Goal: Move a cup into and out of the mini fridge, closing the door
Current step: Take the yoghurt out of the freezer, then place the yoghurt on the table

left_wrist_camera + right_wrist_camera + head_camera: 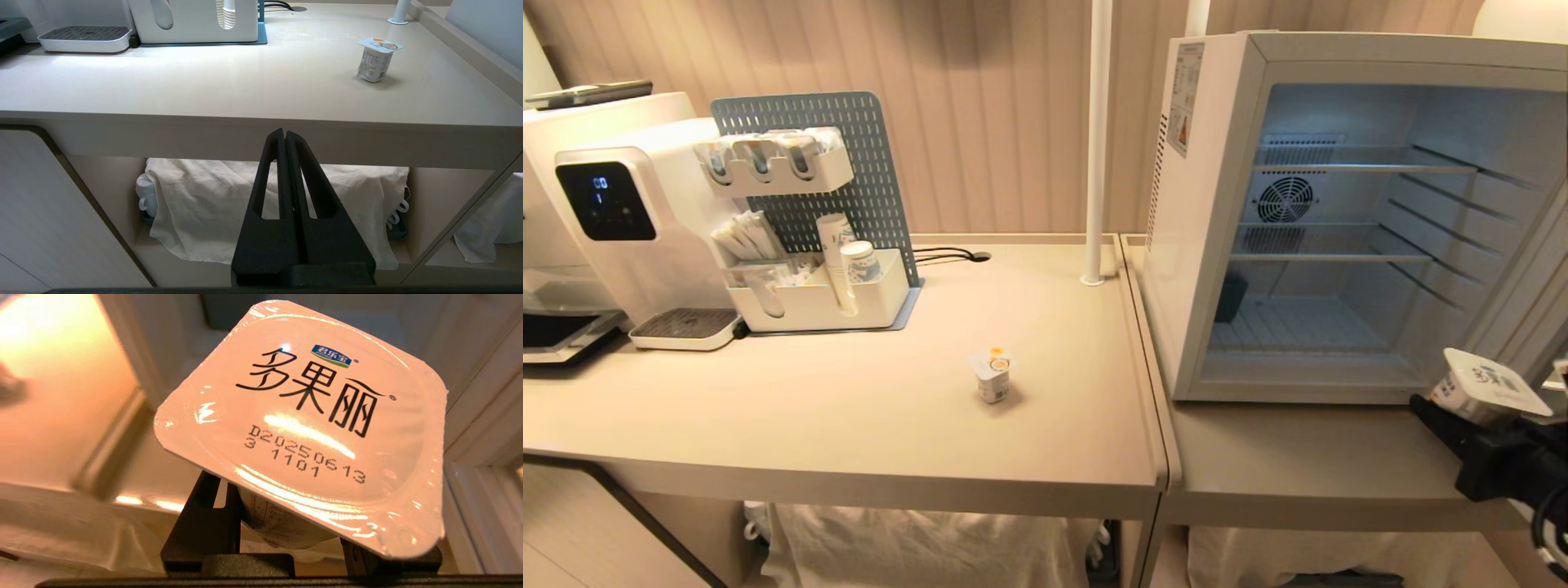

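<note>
The right claw [1462,408] grips a small white plastic yogurt cup with a wide foil lid [1486,384] by its thin sides, just outside the white boxy mini fridge [1217,204]. The cup looks light and squashy, so a soft squeeze below the lid seems best. The lid could catch the fridge frame; the bottom shelf has room. The left claw [284,136] is closed below the tabletop [261,94].

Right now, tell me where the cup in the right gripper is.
In the head view the held cup sits low at the right, clamped in the right gripper before the mini fridge.
</note>
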